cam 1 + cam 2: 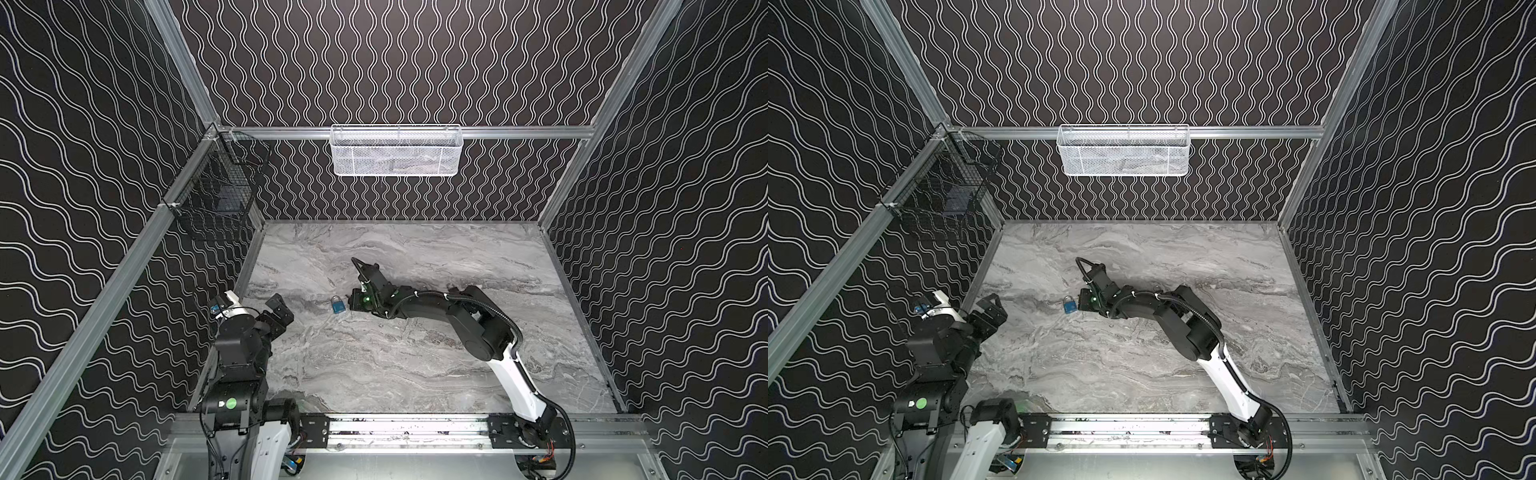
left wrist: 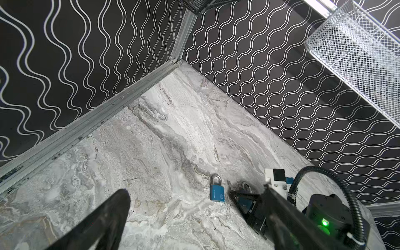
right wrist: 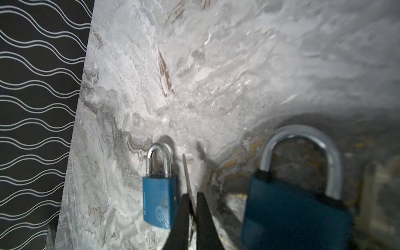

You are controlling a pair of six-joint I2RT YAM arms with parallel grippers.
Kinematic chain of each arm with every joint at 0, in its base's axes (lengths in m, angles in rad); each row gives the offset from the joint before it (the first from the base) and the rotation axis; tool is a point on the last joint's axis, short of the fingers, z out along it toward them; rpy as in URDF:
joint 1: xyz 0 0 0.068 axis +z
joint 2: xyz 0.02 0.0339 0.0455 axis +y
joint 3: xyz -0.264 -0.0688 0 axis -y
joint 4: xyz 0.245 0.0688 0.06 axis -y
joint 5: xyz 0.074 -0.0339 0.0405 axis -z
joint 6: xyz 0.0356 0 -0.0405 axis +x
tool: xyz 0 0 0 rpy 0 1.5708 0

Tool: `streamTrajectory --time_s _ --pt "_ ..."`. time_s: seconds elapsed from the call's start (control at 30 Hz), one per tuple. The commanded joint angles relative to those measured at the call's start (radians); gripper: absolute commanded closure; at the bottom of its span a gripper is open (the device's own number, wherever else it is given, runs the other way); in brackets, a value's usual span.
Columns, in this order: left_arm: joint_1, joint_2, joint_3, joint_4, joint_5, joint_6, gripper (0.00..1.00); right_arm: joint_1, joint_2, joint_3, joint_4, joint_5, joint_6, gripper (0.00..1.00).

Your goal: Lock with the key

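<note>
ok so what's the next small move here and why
Probably bring the left gripper across to steady the padlock. It lies flat and loose on the table, the left gripper is open and off to the side, and the right gripper is shut on what looks like the key, which sits alongside the padlock's body, not at its bottom end.

R gripper [image 3: 193, 207] pinched a thin key [image 3: 187, 173], blade just beside a small blue padlock [image 3: 159, 201] lying on the marble table [image 3: 216, 65]. 2nd padlock [image 3: 292, 212], blurred, sat nearer the cam.
</note>
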Motion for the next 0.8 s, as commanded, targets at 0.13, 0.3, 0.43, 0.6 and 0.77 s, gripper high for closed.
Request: streamTrajectory --time_s 0.13,0.3,0.43,0.6,0.77 --pt "0.002 -0.010 -0.021 0.025 0.009 -0.016 0.01 0.003 -0.005 -0.017 -0.006 0.007 0.021 0.77" --pt "0.001 -0.017 -0.024 0.031 0.017 -0.017 0.01 0.003 -0.006 -0.017 -0.006 0.005 0.018 0.64" --pt "0.001 -0.019 -0.023 0.034 0.023 -0.007 0.01 0.005 -0.011 -0.011 -0.007 0.001 0.013 0.60" --pt "0.001 -0.002 -0.005 0.017 -0.001 0.001 0.01 0.011 -0.029 -0.008 -0.034 0.017 -0.006 0.50" --pt "0.001 0.034 0.027 0.010 0.022 0.040 0.01 0.017 -0.074 -0.016 -0.063 0.040 -0.049 0.15"
